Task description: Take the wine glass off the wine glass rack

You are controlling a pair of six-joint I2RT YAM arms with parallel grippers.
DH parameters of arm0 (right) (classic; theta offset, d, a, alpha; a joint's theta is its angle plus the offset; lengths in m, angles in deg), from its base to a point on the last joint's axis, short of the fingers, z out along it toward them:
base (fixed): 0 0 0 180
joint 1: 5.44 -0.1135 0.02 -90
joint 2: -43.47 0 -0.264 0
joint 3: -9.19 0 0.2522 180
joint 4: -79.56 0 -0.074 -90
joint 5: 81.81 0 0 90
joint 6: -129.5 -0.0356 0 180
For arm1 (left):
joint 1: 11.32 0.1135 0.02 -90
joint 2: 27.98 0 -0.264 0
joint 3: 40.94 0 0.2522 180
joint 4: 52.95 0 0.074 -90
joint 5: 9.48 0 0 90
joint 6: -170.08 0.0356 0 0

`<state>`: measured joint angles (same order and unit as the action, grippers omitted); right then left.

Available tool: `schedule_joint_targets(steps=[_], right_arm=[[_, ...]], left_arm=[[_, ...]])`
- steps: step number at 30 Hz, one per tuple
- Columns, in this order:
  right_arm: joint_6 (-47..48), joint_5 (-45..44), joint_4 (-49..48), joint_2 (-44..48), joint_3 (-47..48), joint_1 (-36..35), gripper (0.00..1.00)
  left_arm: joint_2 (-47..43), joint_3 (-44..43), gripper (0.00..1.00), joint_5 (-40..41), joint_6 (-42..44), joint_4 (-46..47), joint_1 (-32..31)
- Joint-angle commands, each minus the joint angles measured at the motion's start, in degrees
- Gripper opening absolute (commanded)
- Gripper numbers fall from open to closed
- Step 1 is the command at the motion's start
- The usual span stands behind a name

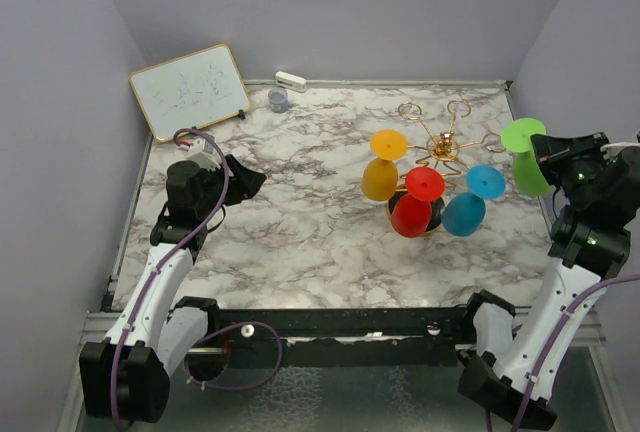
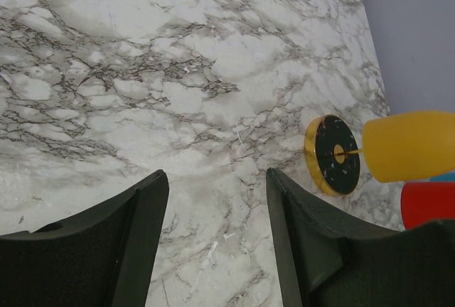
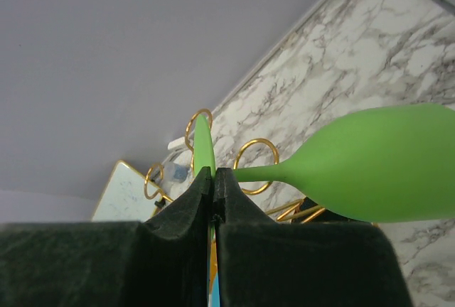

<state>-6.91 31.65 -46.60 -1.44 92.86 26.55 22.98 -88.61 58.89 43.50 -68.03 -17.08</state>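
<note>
Right wrist, claw (image 3: 214, 173) pinching green glass (image 3: 370, 165) foot

Pretty plain setup: a white marble-look table (image 1: 300, 202) with grey veining, boxed in by flat lavender-grey walls (image 1: 350, 12) on three sides. A wood-framed whiteboard (image 1: 190, 90) sits at the back-left corner, with a little white block (image 1: 290, 79) and a grey cup (image 1: 278, 100) near it. Lighting's soft and even.
</note>
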Motion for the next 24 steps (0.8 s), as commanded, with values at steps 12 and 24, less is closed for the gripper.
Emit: schedule_joint_targets(steps=[12, 24], right_arm=[[-1.02, 23.69, -25.73, -12.43, 15.09, 0.09, 0.01], [-2.21, 30.20, -31.51, -25.89, 28.95, -12.19, 0.01]], left_arm=[[-0.78, 0.73, 0.59, -1.74, -1.21, 2.60, -0.39], [-2.97, 0.51, 0.60, 0.04, 0.48, 1.33, -0.37]])
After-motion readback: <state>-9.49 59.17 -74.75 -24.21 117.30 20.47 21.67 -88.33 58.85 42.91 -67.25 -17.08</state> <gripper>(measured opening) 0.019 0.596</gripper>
